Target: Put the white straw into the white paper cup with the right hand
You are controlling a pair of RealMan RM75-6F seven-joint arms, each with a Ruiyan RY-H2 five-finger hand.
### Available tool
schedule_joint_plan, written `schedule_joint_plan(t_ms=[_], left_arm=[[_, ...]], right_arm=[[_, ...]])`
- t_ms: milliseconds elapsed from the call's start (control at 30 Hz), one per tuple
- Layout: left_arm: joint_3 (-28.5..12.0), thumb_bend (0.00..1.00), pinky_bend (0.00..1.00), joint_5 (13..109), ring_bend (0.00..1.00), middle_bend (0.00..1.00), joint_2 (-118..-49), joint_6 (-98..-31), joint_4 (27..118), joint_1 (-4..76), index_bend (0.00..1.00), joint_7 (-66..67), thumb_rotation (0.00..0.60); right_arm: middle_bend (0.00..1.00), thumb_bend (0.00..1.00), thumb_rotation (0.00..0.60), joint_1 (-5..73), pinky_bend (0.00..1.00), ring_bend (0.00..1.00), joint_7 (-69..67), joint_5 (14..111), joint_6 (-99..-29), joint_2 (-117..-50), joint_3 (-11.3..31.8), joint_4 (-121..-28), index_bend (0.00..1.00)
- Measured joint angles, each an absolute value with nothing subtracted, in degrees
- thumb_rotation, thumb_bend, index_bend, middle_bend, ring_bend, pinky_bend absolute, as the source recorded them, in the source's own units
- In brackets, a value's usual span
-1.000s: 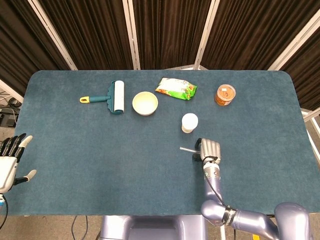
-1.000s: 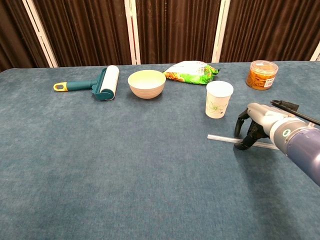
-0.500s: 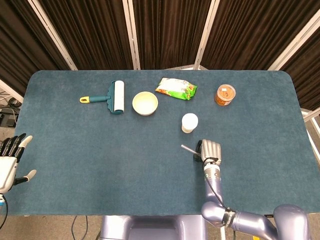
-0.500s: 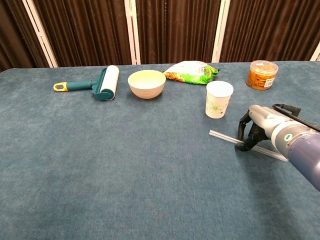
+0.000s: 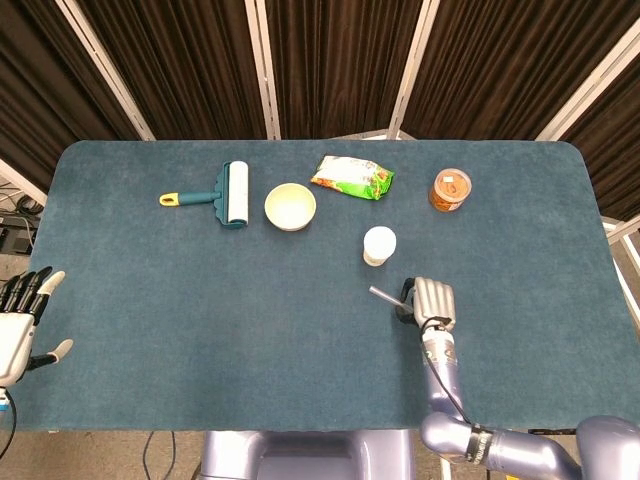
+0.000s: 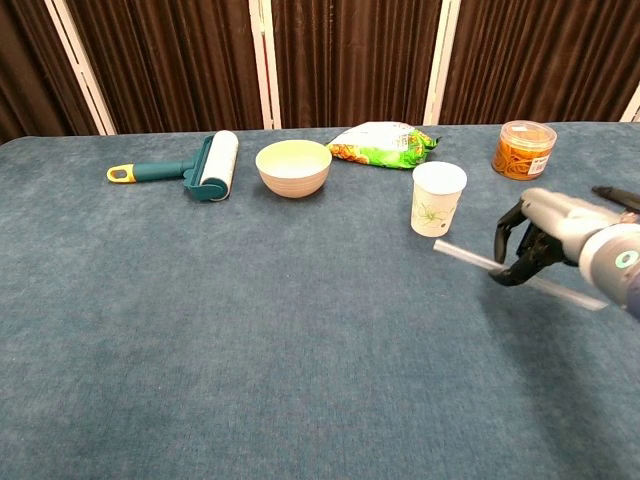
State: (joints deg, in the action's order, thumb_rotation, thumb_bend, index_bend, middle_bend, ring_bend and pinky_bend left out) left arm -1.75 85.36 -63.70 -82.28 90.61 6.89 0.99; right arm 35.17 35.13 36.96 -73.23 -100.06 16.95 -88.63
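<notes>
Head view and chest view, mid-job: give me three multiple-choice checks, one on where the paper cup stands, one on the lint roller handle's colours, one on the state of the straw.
1. Where does the white paper cup stand?
A. Between the cream bowl and the lint roller
B. Just beyond the right hand, nearer than the snack bag
C. At the table's left edge

2. What colours is the lint roller handle?
A. Red with a black tip
B. All white
C. Teal with a yellow tip

3. What state is the white straw in?
A. Held in the right hand, outside the cup
B. Standing in the cup
C. Lying untouched by the bowl

Answers: 1 B, the cup sits between hand and snack bag. 2 C, both views show it. 3 A, the fingers close around it, both ends sticking out.
</notes>
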Motion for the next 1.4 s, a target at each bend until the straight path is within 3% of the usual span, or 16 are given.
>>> schedule_joint_plan(t_ms=[233,467,700,1033,1200,1400], left_arm=[[-1.8,0.22,0.0,85.3,0.0,0.0,-63.7,-82.3,90.6,6.9,0.06,1.0,0.6],[-1.7,0.22,0.0,85.5,0.0,0.0,-63.8,-82.4,90.7,6.9,0.06,1.2,0.6],[-1.8,0.22,0.0,85.5,0.0,0.0,-63.9,-82.5,90.5,6.9,0.06,1.3,0.6],[-1.8,0.22,0.0,85.5,0.0,0.0,-63.9,-82.4,90.4,6.9,0.06,1.0,0.6],[-1.8,0.22,0.0,85.4,0.0,0.0,-63.9,-82.3,90.4,7.0,0.06,0.8,0.6],[-1.8,0.22,0.0,85.4,0.0,0.0,-63.8,-82.3,90.3,7.0,0.06,0.6,0.6]], right_arm=[[1.0,0.37,0.6,32.9,0.92,0.97,31.9,38.8,-74.3,-93.4,18.8,-96.8,0.62],[1.0,0.37,0.6,30.7,0.92,0.97,24.0,35.4,-73.8,-84.2,27.7,-106.6,0.62],[1.0,0.37,0.6,29.5,0.92,0.97,10.2,27.7,-69.2,-81.4,37.4,-110.3,0.62],[1.0,0.37,0.6,31.8,0.91,0.97,-7.3,12.1,-57.1,-81.9,47.6,-107.1,0.62],[1.0,0.37,0.6,33.4,0.91,0.97,-15.2,13.5,-54.2,-85.7,50.1,-102.1,0.63],[1.0,0.37,0.6,35.1,0.9,0.97,-20.7,21.6,-55.2,-91.2,50.2,-96.8,0.63]])
